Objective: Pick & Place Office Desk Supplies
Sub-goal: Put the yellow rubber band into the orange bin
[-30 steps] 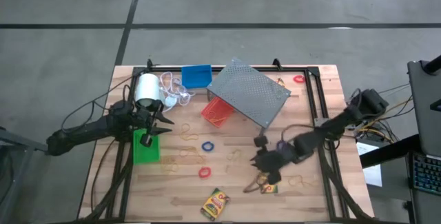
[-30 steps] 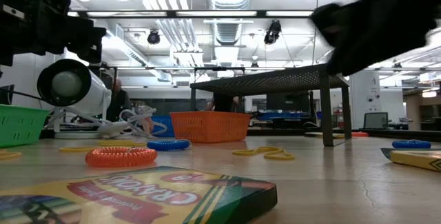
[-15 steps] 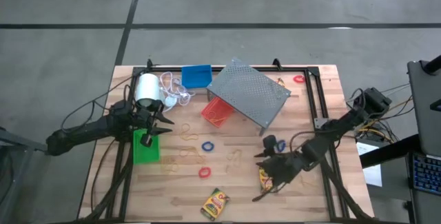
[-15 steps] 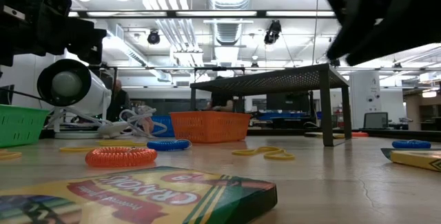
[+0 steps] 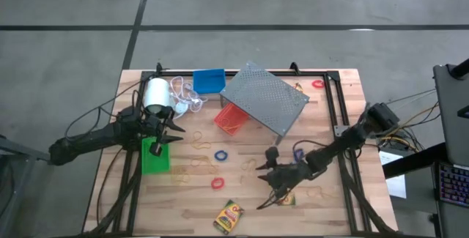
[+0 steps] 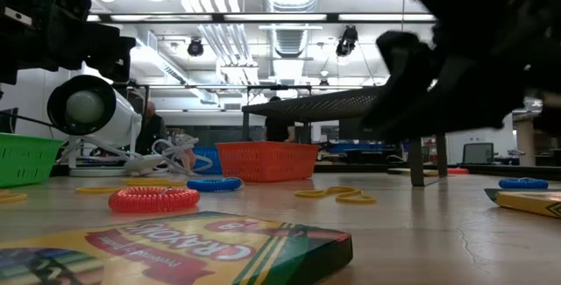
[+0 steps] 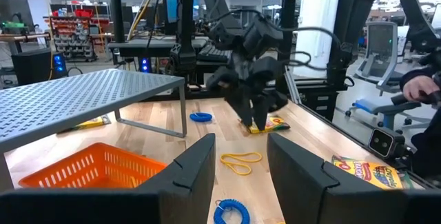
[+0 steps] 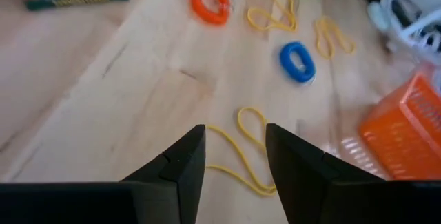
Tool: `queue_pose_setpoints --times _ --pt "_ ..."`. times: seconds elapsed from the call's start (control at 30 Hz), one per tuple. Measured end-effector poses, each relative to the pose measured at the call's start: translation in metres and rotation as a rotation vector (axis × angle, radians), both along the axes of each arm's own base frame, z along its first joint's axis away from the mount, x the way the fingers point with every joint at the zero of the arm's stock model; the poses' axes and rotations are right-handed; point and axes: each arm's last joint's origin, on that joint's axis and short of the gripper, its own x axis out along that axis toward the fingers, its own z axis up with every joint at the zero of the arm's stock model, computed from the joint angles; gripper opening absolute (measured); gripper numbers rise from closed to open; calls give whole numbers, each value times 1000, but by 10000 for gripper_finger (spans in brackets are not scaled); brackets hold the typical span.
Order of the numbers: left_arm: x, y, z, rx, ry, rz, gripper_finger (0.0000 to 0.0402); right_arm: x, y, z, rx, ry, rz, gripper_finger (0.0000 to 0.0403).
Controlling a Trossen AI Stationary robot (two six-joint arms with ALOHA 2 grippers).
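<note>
Crayon boxes: one [image 5: 229,215] lies flat at the near edge of the wooden surface [image 5: 330,209], the other [image 5: 287,198] just beside the right tool [image 5: 272,187], which hovers low with its fingers parted and empty. Thin printed card, rectangular and light; probably best pinched across the short width, since the glossy faces may slip. The red band [image 5: 218,183] and blue band [image 5: 220,154] are small ribbed rings, likely soft and springy, taken across the rim. Green bin and orange bin are stiff latticed plastic, blue bin solid-walled. The left tool [image 5: 170,129] waits over the green bin, fingers apart, empty.
</note>
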Motion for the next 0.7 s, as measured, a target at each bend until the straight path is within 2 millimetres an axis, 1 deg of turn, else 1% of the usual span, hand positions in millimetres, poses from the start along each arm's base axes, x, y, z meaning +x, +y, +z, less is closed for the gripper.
queue_pose_setpoints --times 0.1,0.17,0.33,0.5,0.7 --pt "0 0 0 0 0 0 134 3 2 -6 -17 18 11 162" --pt "0 0 0 0 0 0 134 5 2 -8 4 34 29 166" --pt "0 0 0 0 0 0 134 14 0 -11 141 38 -4 168" --pt "0 0 0 0 1 0 134 20 -3 -14 186 50 -5 163" --pt "0 0 0 0 1 1 134 23 -9 -22 255 86 -50 151"
